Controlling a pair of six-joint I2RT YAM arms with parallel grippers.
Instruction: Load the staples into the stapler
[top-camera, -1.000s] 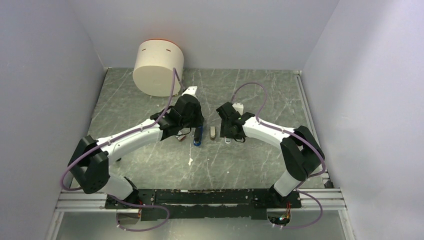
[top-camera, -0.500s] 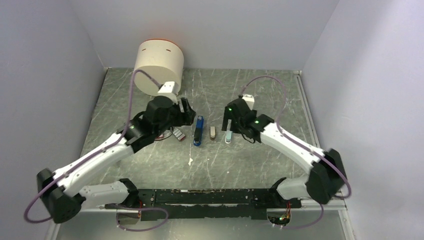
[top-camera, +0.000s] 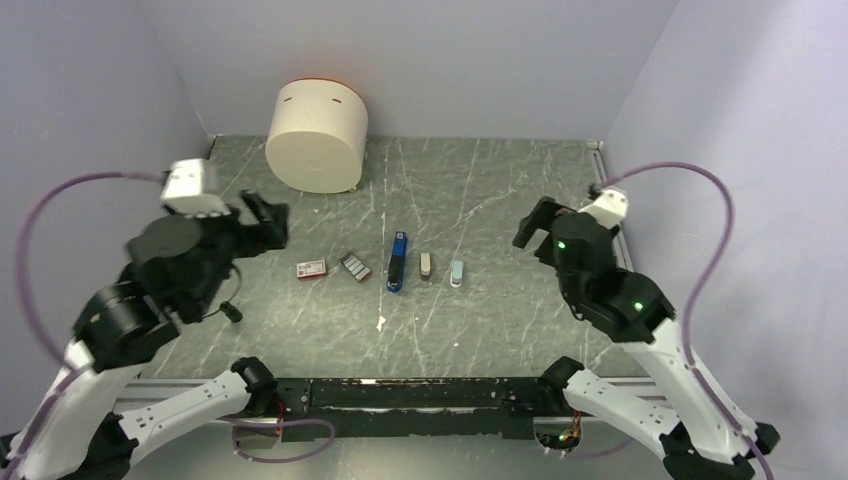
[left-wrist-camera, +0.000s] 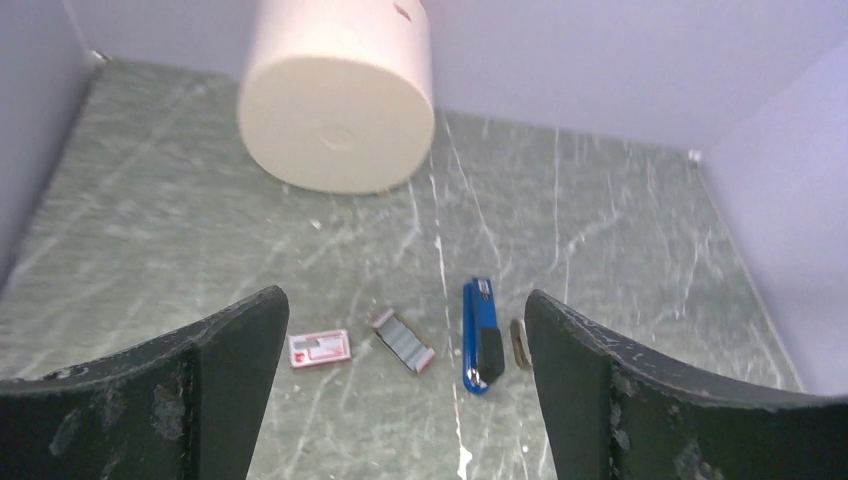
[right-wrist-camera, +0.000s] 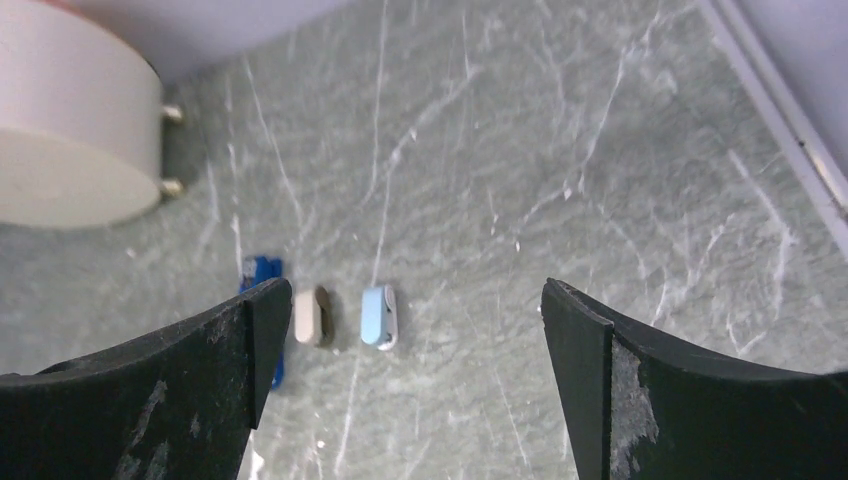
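The blue stapler (top-camera: 398, 261) lies flat and shut in the middle of the table, black top arm up; it also shows in the left wrist view (left-wrist-camera: 481, 335). To its left lie the staples: a grey staple block (top-camera: 355, 266) (left-wrist-camera: 403, 340) and a tiny red box (top-camera: 312, 268) (left-wrist-camera: 319, 348). My left gripper (top-camera: 265, 220) (left-wrist-camera: 405, 310) hangs open, raised at the left, well clear of them. My right gripper (top-camera: 535, 225) (right-wrist-camera: 415, 290) is open and raised at the right. In the right wrist view, only the stapler's two ends show past a finger.
A small tan piece (top-camera: 425, 265) (right-wrist-camera: 312, 316) and a pale-blue piece (top-camera: 457, 273) (right-wrist-camera: 378, 317) lie just right of the stapler. A big white cylinder (top-camera: 318, 135) (left-wrist-camera: 340, 95) stands at the back left. Walls close in on three sides.
Both arms have drawn back from the middle, up and out to the sides. Both grippers have opened wide. The red box, once hidden under the left arm, is now in view.
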